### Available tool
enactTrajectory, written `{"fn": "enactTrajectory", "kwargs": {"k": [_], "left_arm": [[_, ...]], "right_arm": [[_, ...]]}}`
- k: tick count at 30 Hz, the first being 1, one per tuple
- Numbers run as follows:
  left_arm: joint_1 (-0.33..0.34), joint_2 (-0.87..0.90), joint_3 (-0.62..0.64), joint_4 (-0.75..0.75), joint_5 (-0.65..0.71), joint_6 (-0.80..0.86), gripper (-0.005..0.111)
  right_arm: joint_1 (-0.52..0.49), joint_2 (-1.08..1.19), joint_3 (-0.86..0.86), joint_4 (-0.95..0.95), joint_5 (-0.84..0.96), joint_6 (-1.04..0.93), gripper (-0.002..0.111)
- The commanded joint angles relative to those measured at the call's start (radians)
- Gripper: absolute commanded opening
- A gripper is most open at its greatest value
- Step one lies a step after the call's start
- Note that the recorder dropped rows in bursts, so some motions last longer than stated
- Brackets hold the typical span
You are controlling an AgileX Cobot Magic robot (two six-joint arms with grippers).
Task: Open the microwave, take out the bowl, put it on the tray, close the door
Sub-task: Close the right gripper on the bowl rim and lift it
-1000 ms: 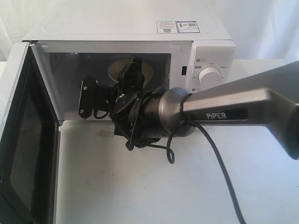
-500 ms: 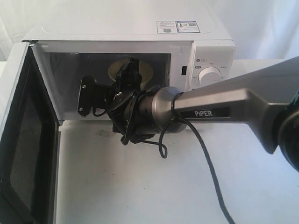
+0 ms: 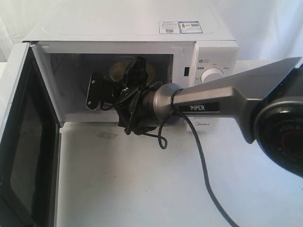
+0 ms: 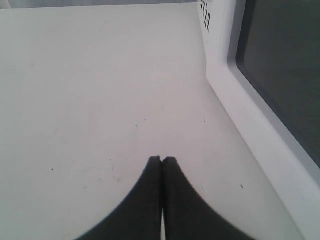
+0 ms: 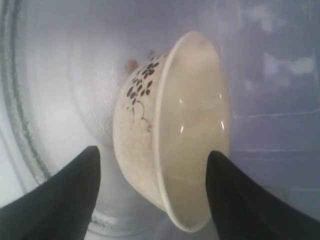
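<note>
Right fingers [image 5: 60, 200]: The two dark fingers of the right gripper [image 5: 152, 152] are spread wide apart. They hold nothing yet.
Why so wide: I think they are wide so the bowl can fit between them before they squeeze.
Where the bowl is: The small round cream ceramic bowl [image 5: 170, 130] sits inside the oven on the round glass plate [image 5: 55, 100]. One finger is beside its outer wall. The other is in front of its open mouth. I cannot tell if either one touches it.
How the bowl looks: It is smooth and shiny, with little dark flowers on the outside. The inside is pale and looks empty.
Right arm: The long silver-grey arm [image 3: 213, 101] reaches into the oven so the fingers can get to the bowl.
Oven: The white boxy microwave [image 3: 142, 33] stands on the white table [image 3: 142, 189].
Door: The white door with a dark window [image 3: 19, 142] is swung wide open to make room for the arm.
Left gripper [image 4: 162, 160]: Its black fingers are pressed together with nothing in them. It waits well above the table near the door.
Tray: I cannot see it.
</note>
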Motion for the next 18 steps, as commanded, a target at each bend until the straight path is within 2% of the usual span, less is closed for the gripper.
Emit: {"fn": "enactTrajectory", "kwargs": {"k": [1,13,15,18], "left_arm": [[-0.005,-0.004,0.004,-0.008,-0.003,0.000,0.000],[-0.005,-0.004,0.004,-0.008,-0.003,0.000,0.000],[-0.005,-0.004,0.004,-0.008,-0.003,0.000,0.000],[-0.005,-0.004,0.004,-0.008,-0.003,0.000,0.000]], "right_arm": [[-0.018,0.012,-0.028,-0.005,-0.025,-0.003,0.058],[-0.038,0.080,-0.114,-0.005,-0.038,-0.003,0.056],[-0.038,0.081,-0.114,-0.005,-0.038,-0.003,0.049],[-0.038,0.081,-0.114,-0.005,-0.038,-0.003,0.031]]}}
